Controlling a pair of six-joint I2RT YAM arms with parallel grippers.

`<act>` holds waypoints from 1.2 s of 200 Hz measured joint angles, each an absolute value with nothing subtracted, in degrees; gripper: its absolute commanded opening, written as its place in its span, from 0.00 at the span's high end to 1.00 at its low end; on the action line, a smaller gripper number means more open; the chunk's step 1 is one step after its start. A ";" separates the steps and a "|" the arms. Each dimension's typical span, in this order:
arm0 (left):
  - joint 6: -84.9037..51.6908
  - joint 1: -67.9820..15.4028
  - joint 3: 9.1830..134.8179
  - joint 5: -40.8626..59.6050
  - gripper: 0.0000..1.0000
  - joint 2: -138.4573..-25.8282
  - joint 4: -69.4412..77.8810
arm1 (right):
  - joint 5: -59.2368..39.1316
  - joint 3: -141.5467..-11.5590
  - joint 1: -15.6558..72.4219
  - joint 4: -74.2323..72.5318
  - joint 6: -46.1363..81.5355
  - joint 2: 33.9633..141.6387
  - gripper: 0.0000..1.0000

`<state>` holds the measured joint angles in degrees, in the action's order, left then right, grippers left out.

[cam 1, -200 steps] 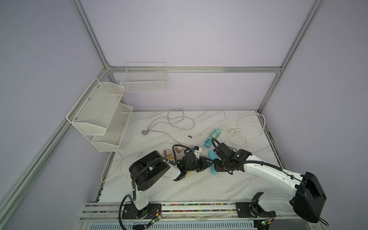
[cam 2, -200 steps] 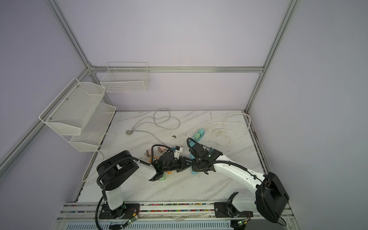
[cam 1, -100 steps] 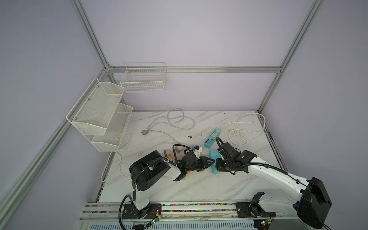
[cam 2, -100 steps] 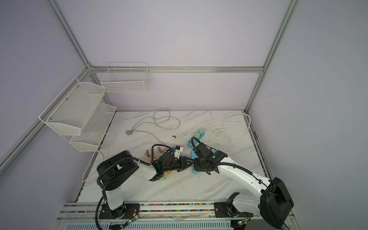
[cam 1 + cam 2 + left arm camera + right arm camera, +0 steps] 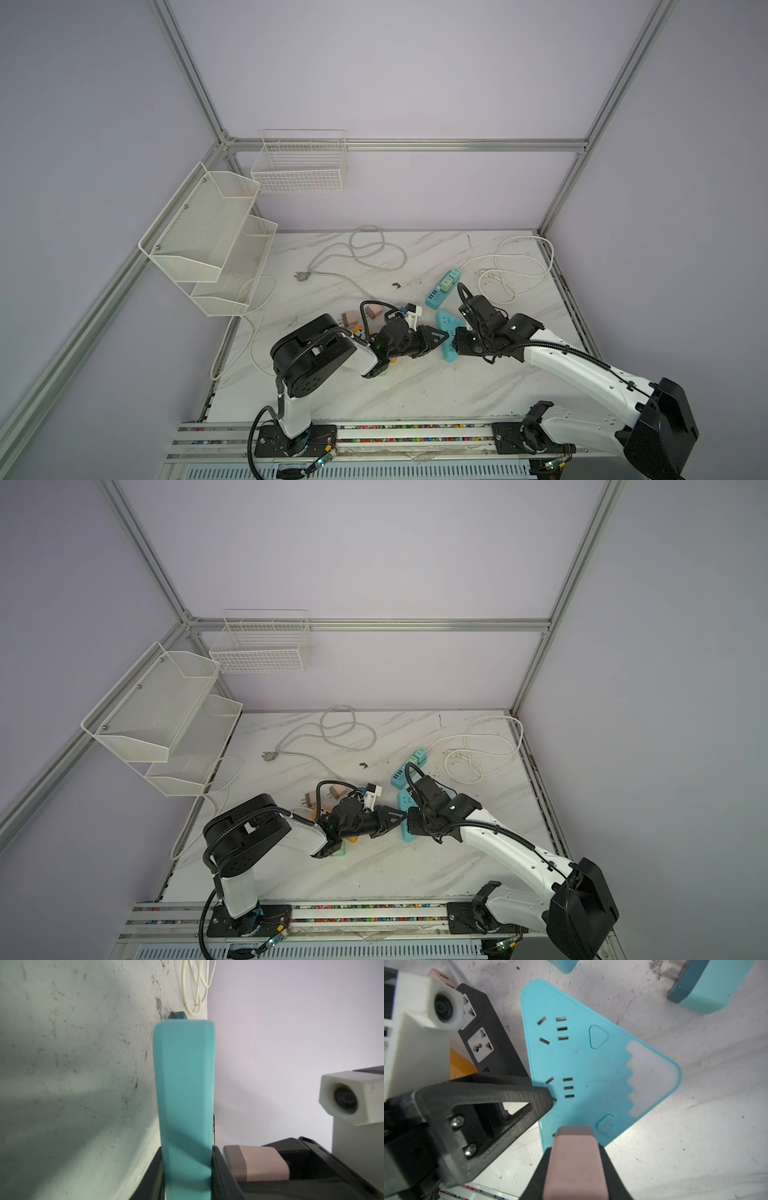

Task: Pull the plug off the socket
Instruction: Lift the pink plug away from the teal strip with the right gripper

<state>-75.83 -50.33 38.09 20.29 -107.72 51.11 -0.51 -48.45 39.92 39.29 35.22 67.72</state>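
Observation:
The socket [image 5: 445, 322] [image 5: 405, 801] is a light blue triangular power strip held up off the marble table. My left gripper [image 5: 441, 337] [image 5: 188, 1167] is shut on its edge, one finger [image 5: 512, 1095] lying over its top face. The plug [image 5: 575, 1159] is a pink block at the socket's near corner, and my right gripper [image 5: 575, 1169] [image 5: 456, 345] is shut on it. In the left wrist view the plug [image 5: 259, 1165] sits just beside the socket [image 5: 185, 1084]; its prongs are hidden. The right arm hides the plug in both top views.
A black power strip [image 5: 488, 1043] lies near the socket under the left arm. A long blue strip [image 5: 440, 289] with green plugs and a teal adapter [image 5: 704, 987] lie behind. Loose cables [image 5: 515, 266] and white wire baskets [image 5: 208, 232] are further off.
The right arm has shifted a little to the right with its grip kept. The left arm and the socket have stayed in place.

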 measured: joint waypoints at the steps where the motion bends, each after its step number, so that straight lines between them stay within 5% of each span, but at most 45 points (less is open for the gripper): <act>1: -75.83 -50.33 38.04 20.45 1.00 -107.74 50.83 | -0.38 -48.47 39.86 39.27 35.20 67.72 0.88; 104: -75.83 -50.81 38.00 22.57 1.00 -108.33 50.52 | 5.26 -52.38 42.33 36.56 36.84 67.09 0.87; 240: -75.37 -51.05 38.04 22.81 0.63 -107.22 47.24 | -8.36 -50.26 20.18 20.71 34.22 69.76 0.87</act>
<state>-75.37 -51.05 38.04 22.81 -107.22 47.24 -8.36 -50.26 20.18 20.71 34.22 69.76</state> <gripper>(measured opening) 0.359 0.299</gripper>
